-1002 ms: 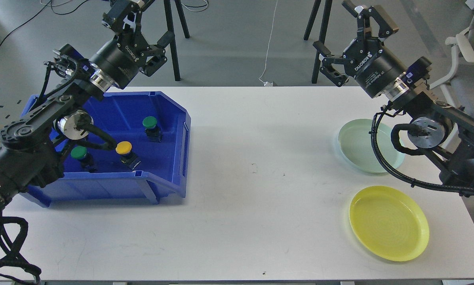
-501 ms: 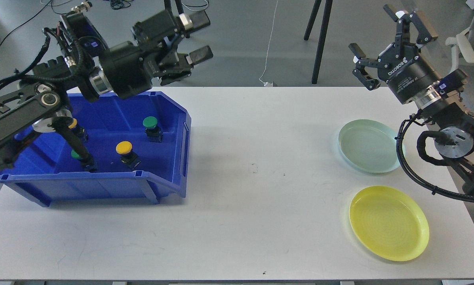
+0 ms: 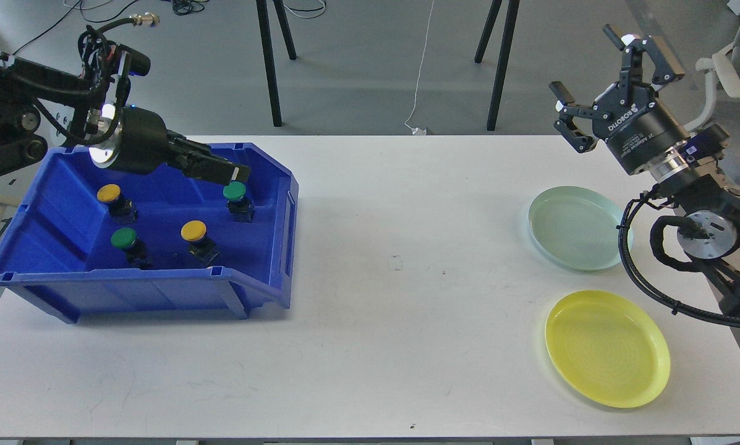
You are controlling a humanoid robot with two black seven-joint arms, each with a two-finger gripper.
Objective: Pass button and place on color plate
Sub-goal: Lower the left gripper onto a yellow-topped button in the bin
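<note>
Currently, four buttons sit inside the blue bin at the table's left end: a green button near the back right, a yellow button at centre front, a second green button at front left, and a second yellow button at back left. The left gripper comes down towards the bin, its tip still above and beside the back-right green button; it is seen side-on and dark, so its opening cannot be determined. The pale green plate and the yellow plate lie at the table's right end, well apart from the bin. The right gripper is raised beyond the table's far right corner, fingers spread wide, holding nothing.
</note>
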